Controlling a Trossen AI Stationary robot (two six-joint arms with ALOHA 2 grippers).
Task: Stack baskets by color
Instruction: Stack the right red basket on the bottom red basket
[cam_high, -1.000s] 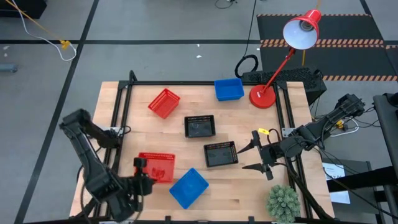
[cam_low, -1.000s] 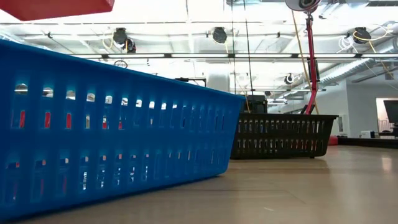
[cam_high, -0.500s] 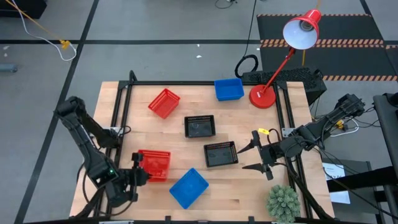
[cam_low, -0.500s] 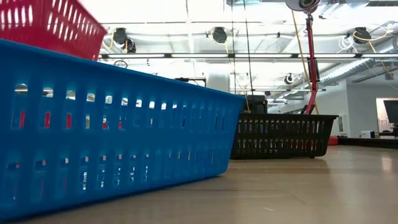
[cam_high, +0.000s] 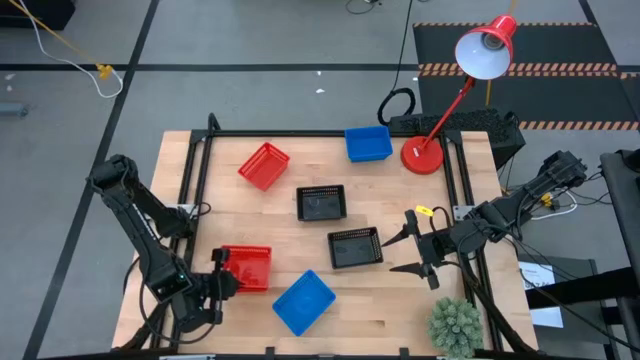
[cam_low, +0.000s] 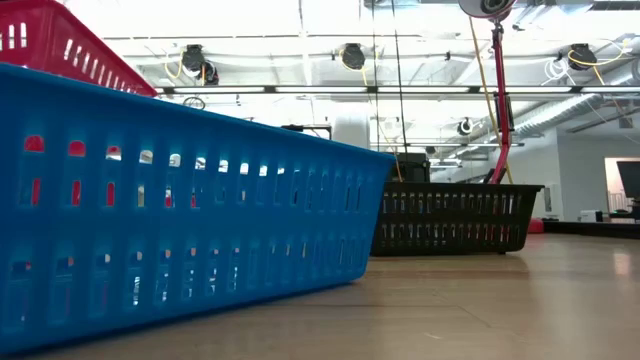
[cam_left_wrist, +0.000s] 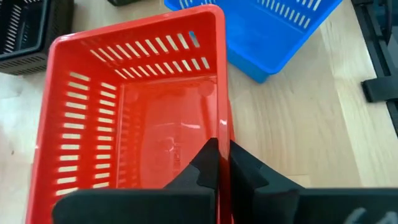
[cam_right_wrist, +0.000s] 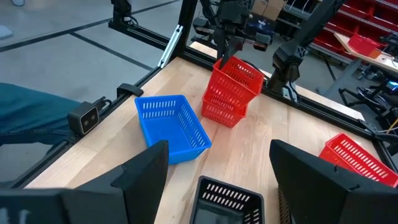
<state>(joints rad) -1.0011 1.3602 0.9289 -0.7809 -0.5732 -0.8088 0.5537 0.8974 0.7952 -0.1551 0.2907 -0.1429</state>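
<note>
My left gripper (cam_high: 222, 283) is shut on a red basket (cam_left_wrist: 137, 124) at the table's near left. In the right wrist view this basket (cam_right_wrist: 240, 74) tilts over a second red basket (cam_right_wrist: 224, 109) that rests flat on the table, its low end down in that one. A blue basket (cam_high: 303, 301) lies just to the right. Another red basket (cam_high: 264, 165), a blue one (cam_high: 368, 143) and two black ones (cam_high: 321, 202) (cam_high: 355, 247) lie apart on the table. My right gripper (cam_high: 405, 253) hangs open by the right edge, holding nothing. My left gripper pinches the red basket's short end wall at its rim (cam_left_wrist: 225, 134), one finger inside (cam_left_wrist: 202, 168) and one outside (cam_left_wrist: 249, 171). The fingers slant down from the table's left side. The held end stays raised and the basket tilts over the red basket below.
A red desk lamp stands with its round base (cam_high: 422, 156) at the far right corner. A green plant (cam_high: 456, 326) sits at the near right corner. A black frame (cam_high: 200, 150) runs along the table's left, far and right sides.
My left gripper has come down with the red basket, still shut on it. The basket has sunk from well above the table to just over the red basket beneath it. The right arm has kept still.
</note>
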